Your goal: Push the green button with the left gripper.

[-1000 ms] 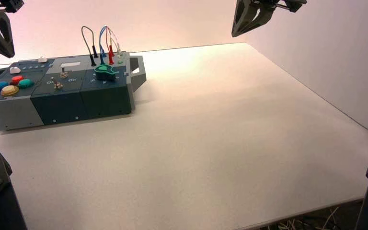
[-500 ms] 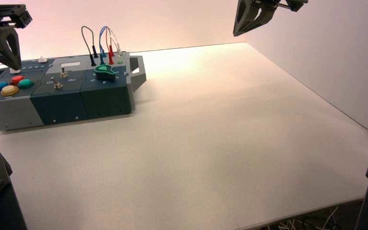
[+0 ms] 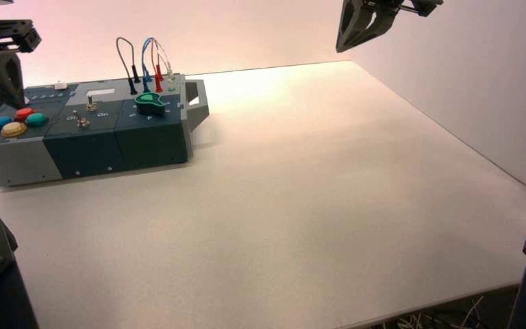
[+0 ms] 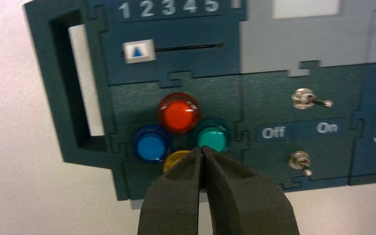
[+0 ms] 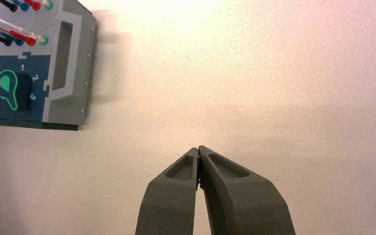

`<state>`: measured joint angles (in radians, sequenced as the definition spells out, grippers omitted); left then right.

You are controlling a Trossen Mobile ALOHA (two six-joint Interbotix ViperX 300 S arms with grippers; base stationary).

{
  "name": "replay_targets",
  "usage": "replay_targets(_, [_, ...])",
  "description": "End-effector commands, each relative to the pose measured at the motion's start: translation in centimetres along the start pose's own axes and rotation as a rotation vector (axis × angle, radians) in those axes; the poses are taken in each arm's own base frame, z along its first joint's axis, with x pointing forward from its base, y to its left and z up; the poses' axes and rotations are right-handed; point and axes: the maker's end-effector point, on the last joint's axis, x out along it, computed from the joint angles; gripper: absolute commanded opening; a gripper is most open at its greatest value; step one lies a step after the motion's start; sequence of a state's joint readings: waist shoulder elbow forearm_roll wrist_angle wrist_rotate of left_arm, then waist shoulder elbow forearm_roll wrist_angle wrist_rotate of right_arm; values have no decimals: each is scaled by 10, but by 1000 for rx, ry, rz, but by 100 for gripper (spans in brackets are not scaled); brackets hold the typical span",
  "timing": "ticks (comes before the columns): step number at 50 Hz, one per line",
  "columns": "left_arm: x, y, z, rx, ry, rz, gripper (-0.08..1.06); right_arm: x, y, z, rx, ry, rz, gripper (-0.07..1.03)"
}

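Can see table (image 3: pixel 281 199), cut off in high view; at its left, box (image 3: pixel 85 151), also cut off. Above box, left gripper (image 4: pixel 200 150), with fingers together, partly hiding yellow button (image 4: pixel 175 159) and lower rim of green button (image 4: pixel 212 139). Over table, right gripper (image 5: pixel 199 150), closed too.

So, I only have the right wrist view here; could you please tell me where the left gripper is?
Observer: The left gripper is over the box's left part, by the red button in the high view.
Operator: Thank you. Are its fingers open or shut, please?
Observer: Shut: the left wrist view shows the fingertips together.
Operator: And which button is right of the yellow one, please?
Observer: The green button, as the high view shows; the yellow button is nearer the box's front edge.
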<state>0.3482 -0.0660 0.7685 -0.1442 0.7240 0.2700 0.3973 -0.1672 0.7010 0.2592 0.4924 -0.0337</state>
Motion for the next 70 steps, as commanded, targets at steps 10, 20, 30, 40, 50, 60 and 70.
replay_targets(10, [-6, 7, 13, -2, -54, 16, -3, -5, -3, 9, 3, -30, -4, -2])
replay_targets(20, [-1, 4, 12, 3, -37, 2, -3, -2, -5, 6, 3, -21, -8, -2])
replay_targets(30, [6, -12, 10, 49, -9, -19, -3, 2, -6, 3, 5, -8, -11, -2])
replay_targets(40, [9, -21, 11, 79, -1, -25, -3, 2, -6, 2, 5, -8, -11, -2])
replay_targets(50, [15, -21, 8, 78, 22, -29, -3, 2, -7, 0, 6, -2, -12, -2])
replay_targets(60, [8, -21, 16, 79, -10, -24, -3, 2, -7, -1, 6, -2, -12, -2])
replay_targets(70, [-21, -22, 25, 93, -116, -5, -3, -2, -5, 1, 4, -1, -8, -2])
